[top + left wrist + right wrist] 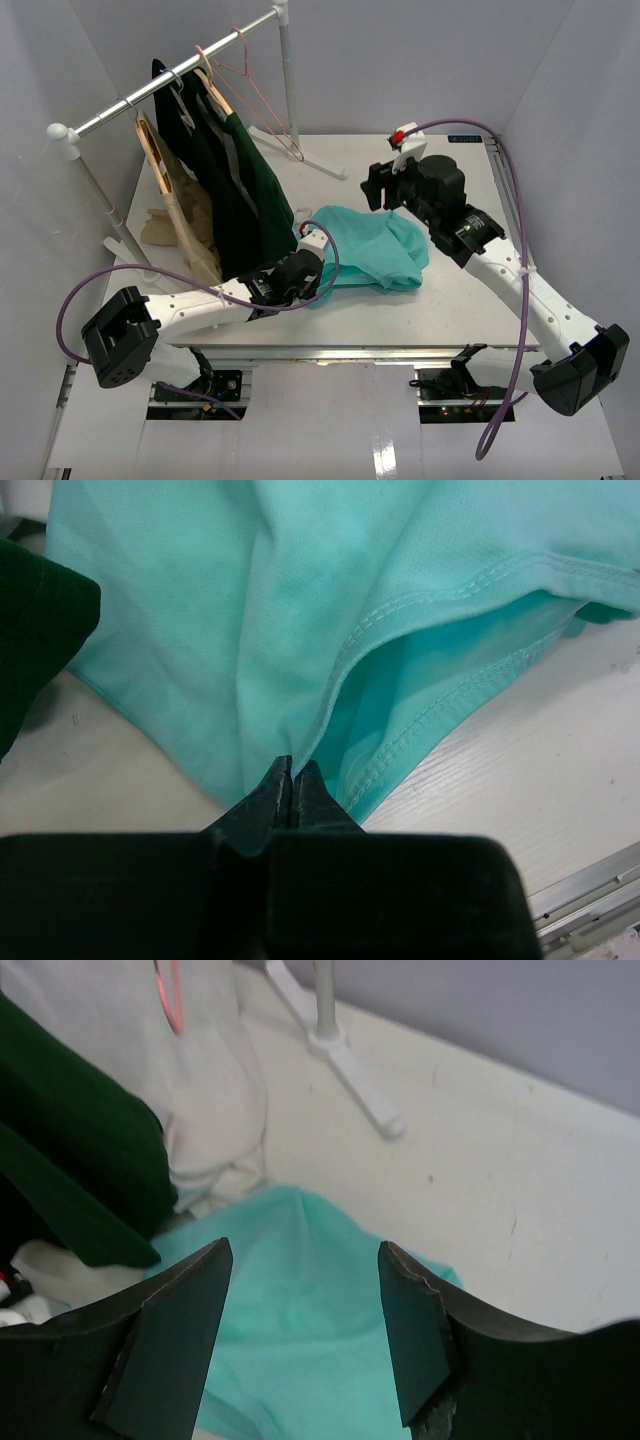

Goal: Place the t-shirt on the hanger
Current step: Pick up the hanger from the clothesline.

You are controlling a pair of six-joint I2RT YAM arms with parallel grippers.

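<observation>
The teal t-shirt (368, 250) lies crumpled on the white table, right of the hanging clothes. My left gripper (312, 258) is at its left edge. In the left wrist view the gripper (293, 772) is shut, its tips pinching a fold of the t-shirt (300, 610) beside a stitched hem. My right gripper (378, 188) hovers over the shirt's far edge. In the right wrist view it (300, 1310) is open and empty, with the t-shirt (300, 1290) below between the fingers. The thin pink hanger (262, 100) hangs on the rail; a bit of it shows in the right wrist view (170, 995).
A metal rail (170, 80) on white posts crosses the back left, carrying dark green (255, 195) and tan (185, 215) garments on wooden hangers. The rack's foot (345, 1060) and a white cloth (215, 1110) lie beyond the shirt. The dark green garment (35, 640) is left of my left gripper.
</observation>
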